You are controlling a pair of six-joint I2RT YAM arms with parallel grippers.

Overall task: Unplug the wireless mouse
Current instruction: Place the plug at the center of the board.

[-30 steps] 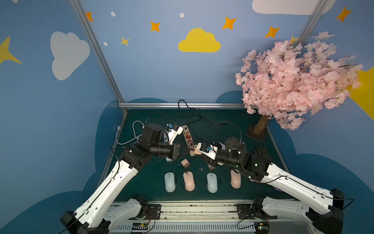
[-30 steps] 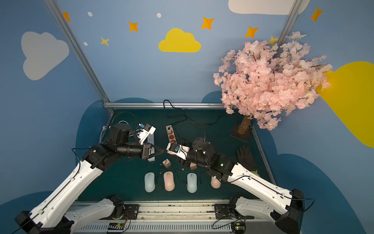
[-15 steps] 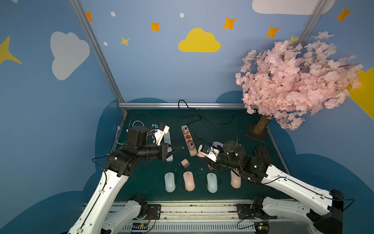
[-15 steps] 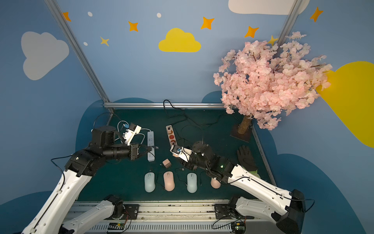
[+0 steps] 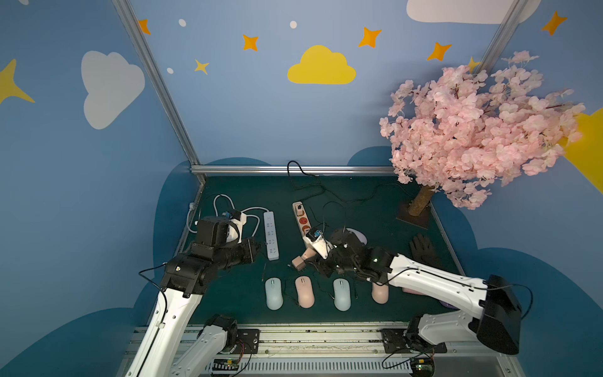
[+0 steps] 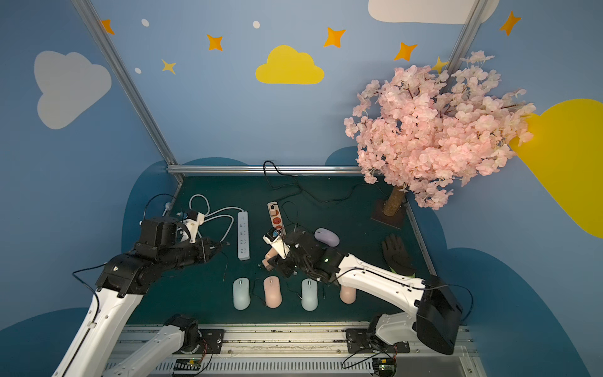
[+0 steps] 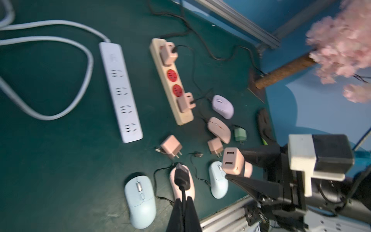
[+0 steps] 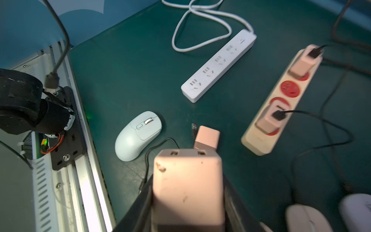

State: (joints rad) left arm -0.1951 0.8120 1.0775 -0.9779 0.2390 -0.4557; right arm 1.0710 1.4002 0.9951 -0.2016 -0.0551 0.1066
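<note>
My left gripper (image 7: 183,198) is shut on a thin black cable whose black USB plug (image 7: 181,176) sticks out past the fingers (image 7: 176,213). In both top views it hovers left of the white power strip (image 5: 270,235), as the left gripper (image 5: 257,249) (image 6: 218,246). My right gripper (image 8: 187,180) (image 5: 308,255) is shut on a pink charger adapter (image 8: 187,174) (image 7: 233,161) with both USB ports empty. Several mice lie in a front row: blue (image 5: 273,293), pink (image 5: 304,291), blue (image 5: 341,293), pink (image 5: 380,292). Which mouse the cable belongs to I cannot tell.
A beige strip with red sockets (image 7: 170,80) carries two plugged pink adapters (image 7: 168,53) (image 7: 185,102) with black cables. Loose pink adapters (image 7: 170,146) (image 7: 214,145), a green one (image 7: 240,134), a purple mouse (image 6: 327,236), a black glove (image 5: 424,249) and the blossom tree (image 5: 421,202) are nearby.
My left gripper has drawn back to the left with the cable, away from the right gripper. The right gripper has stayed near the loose pink adapter, still holding its own.
</note>
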